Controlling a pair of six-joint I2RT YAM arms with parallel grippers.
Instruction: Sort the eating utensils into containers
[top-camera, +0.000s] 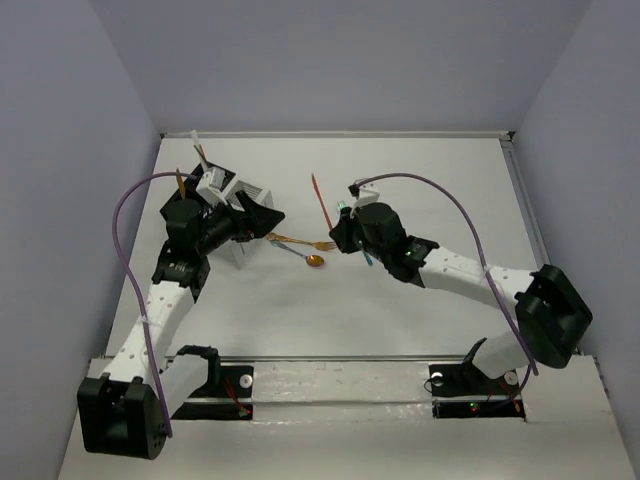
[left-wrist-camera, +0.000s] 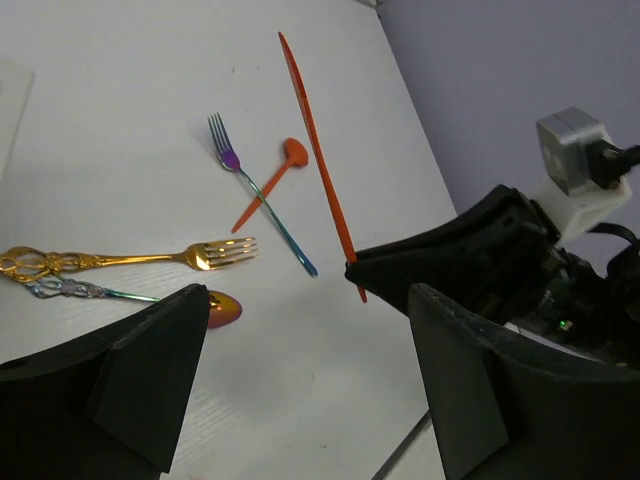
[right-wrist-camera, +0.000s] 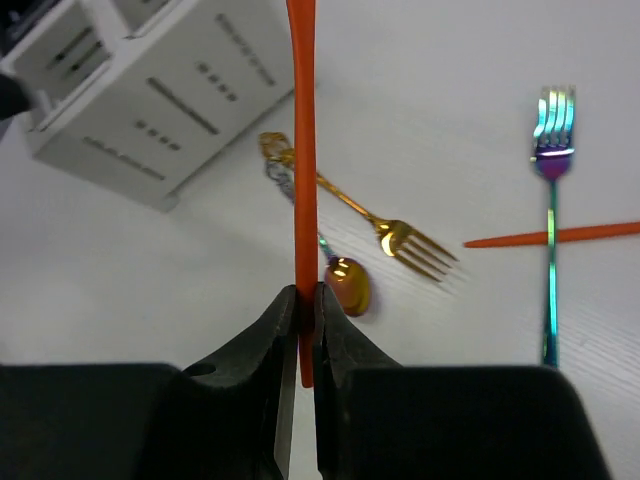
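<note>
My right gripper (right-wrist-camera: 303, 300) is shut on the lower end of a long orange-red knife (right-wrist-camera: 301, 150) and holds it upright above the table; both also show in the top view, the gripper (top-camera: 343, 232) and the knife (top-camera: 321, 201). My left gripper (left-wrist-camera: 300, 370) is open and empty, hovering beside the white caddy (top-camera: 228, 188). A gold fork (left-wrist-camera: 140, 258), a copper-bowled spoon (left-wrist-camera: 222, 308), an iridescent blue fork (left-wrist-camera: 262, 192) and an orange-red spoon (left-wrist-camera: 268, 182) lie on the table between the arms. The black caddy is partly hidden behind my left arm.
The white caddy (right-wrist-camera: 130, 90) stands at the back left and the black one holds a few upright utensils (top-camera: 181, 182). Grey walls enclose the table on three sides. The right arm's wrist (left-wrist-camera: 560, 280) sits close to my left gripper.
</note>
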